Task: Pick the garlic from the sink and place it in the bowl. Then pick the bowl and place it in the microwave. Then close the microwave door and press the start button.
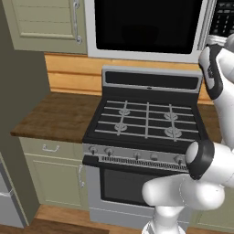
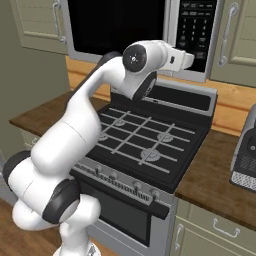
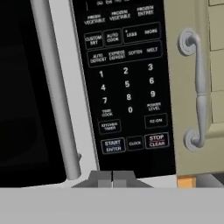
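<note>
The stove [image 1: 146,121], black-topped with four burners, is flanked by a brown wooden countertop [image 1: 55,114] on both sides, with pale green cabinets [image 1: 55,176] below. Above the stove the microwave [image 1: 146,27] is mounted, and the microwave door [image 2: 112,25] is seen shut flat against its frame, so the interior is hidden behind the black window. The long silver bar handle [image 3: 54,87] is set along the door's right edge, just beside the black keypad panel [image 3: 127,83]. An upper cabinet [image 3: 197,83] with a grey handle is fixed right of the panel. The arm [image 2: 90,120] is raised over the stove toward the keypad. The fingers [image 3: 112,178] are pressed together, grasping nothing, just below the START button [image 3: 113,145].
</note>
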You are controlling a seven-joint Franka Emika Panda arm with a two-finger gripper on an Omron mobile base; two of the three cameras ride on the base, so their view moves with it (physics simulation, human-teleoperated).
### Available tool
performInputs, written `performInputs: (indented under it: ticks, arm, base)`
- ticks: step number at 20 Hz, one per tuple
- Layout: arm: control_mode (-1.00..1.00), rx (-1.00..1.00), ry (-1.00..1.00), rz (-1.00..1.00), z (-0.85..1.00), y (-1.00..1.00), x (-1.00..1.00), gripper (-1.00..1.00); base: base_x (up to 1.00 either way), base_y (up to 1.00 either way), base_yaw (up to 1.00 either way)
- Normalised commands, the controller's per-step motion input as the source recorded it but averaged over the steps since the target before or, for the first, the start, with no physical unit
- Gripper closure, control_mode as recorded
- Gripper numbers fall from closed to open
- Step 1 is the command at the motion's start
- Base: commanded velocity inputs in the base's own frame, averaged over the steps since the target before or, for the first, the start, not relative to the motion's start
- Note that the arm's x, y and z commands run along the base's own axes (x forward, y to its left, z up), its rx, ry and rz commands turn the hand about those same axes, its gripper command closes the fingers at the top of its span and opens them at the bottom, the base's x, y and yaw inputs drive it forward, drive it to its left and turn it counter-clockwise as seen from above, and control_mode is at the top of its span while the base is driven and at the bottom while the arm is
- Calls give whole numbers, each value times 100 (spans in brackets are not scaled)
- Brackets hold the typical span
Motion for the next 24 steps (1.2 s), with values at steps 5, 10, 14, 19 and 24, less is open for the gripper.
performInputs:
  ticks: [5,10,14,19,24]
  arm:
    - [-100,0,0,1,-6,-15,14,100]
    - [-100,0,0,2,-13,-2,35,100]
    - [-100,1,0,1,0,-13,25,100]
    - [-100,2,0,2,0,-18,13,100]
    - [-100,0,0,2,-1,-7,16,100]
  base:
    - [0,0,0]
    - [0,0,0]
    - [0,0,0]
    - [0,0,0]
    - [0,0,0]
